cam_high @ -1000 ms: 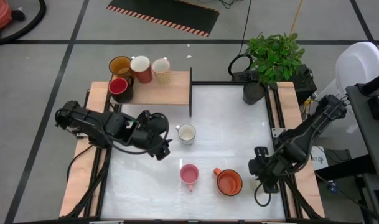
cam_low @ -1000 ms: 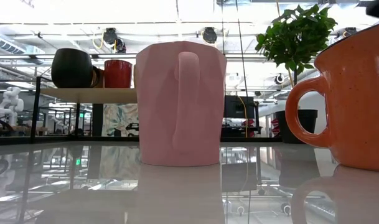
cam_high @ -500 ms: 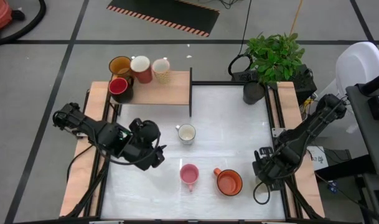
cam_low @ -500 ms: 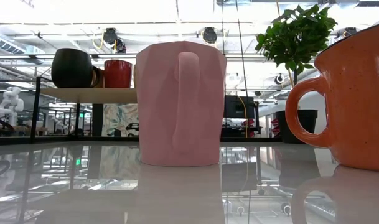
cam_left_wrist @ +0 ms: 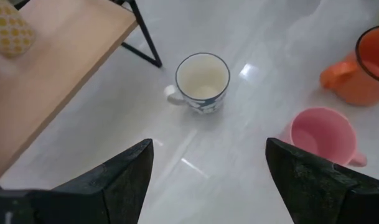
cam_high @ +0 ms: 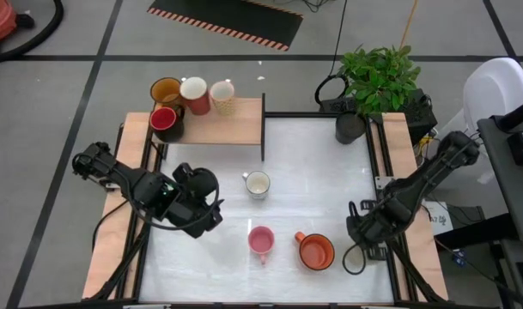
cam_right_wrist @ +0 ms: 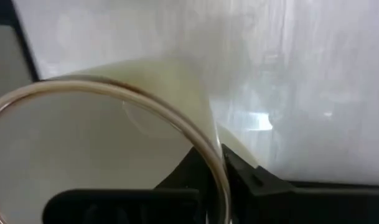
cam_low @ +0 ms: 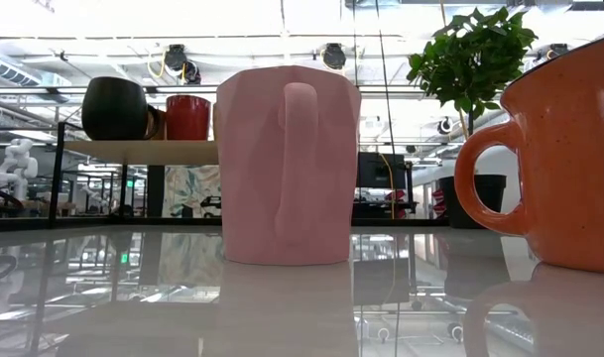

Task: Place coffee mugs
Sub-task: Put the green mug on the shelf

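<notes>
**Thin rim pinch could slip**

At the table's four o'clock edge, the right gripper [cam_high: 369, 236] is clamped on a cream mug [cam_right_wrist: 108, 155]'s rim; so thin a pinch may let it tilt or drop when lifted. The left gripper [cam_left_wrist: 208, 171] hovers open at nine o'clock, facing the white mug [cam_left_wrist: 202, 81].

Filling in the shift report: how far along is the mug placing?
Four mugs already sit on the wooden shelf. The right tool has shut on a cream mug's rim. The white mug, pink mug and orange mug wait on the table; the left tool hovers open.
</notes>
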`<state>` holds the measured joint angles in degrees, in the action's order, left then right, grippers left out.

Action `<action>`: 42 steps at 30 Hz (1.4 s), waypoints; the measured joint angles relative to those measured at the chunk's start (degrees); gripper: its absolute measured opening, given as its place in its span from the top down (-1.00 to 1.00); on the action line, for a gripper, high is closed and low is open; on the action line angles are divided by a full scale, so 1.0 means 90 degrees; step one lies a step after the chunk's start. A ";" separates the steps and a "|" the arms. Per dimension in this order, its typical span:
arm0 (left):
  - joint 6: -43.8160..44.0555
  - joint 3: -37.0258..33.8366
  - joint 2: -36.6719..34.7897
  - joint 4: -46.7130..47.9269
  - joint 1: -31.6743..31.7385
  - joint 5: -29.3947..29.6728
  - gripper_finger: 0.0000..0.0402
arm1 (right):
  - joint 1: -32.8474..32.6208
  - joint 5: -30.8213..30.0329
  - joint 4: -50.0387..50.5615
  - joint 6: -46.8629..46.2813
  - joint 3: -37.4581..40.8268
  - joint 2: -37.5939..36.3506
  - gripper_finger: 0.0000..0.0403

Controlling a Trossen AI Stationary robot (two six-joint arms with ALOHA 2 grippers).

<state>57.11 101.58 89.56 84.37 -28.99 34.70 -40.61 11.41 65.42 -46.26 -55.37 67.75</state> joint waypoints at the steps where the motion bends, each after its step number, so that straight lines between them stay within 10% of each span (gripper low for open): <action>1: -0.0023 0.0000 0.0000 0.0020 0.0008 0.0011 -0.57 | 0.0102 0.0080 0.0145 -0.0011 -0.0157 0.0000 0.96; 19: -0.1104 0.0000 -0.0016 0.0112 0.0574 0.0023 -0.57 | 0.3179 -0.0374 0.1608 0.0341 -0.3172 0.0595 0.96; 31: -0.2400 -0.0002 -0.0541 -0.0096 0.1218 -0.0464 -0.21 | 0.4841 0.0086 0.1376 0.2216 -0.5356 0.2963 0.96; 42: -0.1644 -0.0689 -0.1836 0.0174 0.0837 -0.0024 0.08 | 0.5828 -0.0132 0.1322 0.2720 -0.7962 0.4724 0.95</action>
<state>42.31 95.38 73.03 85.93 -21.46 34.48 11.84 10.22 77.32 -21.78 -127.03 110.26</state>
